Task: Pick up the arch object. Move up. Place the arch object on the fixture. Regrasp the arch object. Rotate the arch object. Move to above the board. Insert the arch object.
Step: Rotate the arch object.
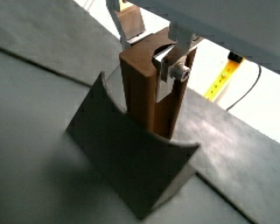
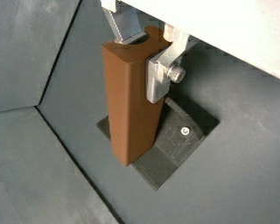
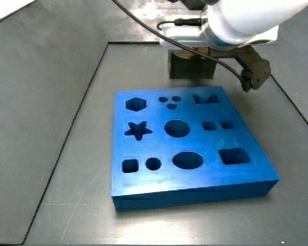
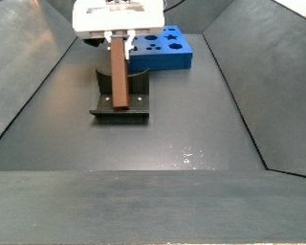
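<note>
The gripper (image 2: 152, 48) was closed on the upper end of the arch (image 2: 130, 101), a smooth orange-brown wood-like bar held upright with its lower end at the fixture (image 4: 119, 103), a matte dark block on a base plate. In a side view the fixture stood at about 8 o'clock from the board (image 4: 164, 52), a thick glossy blue slab with shaped cutouts. Judged risk: releasing before the bar seated could let the tall, narrow piece topple.
</note>
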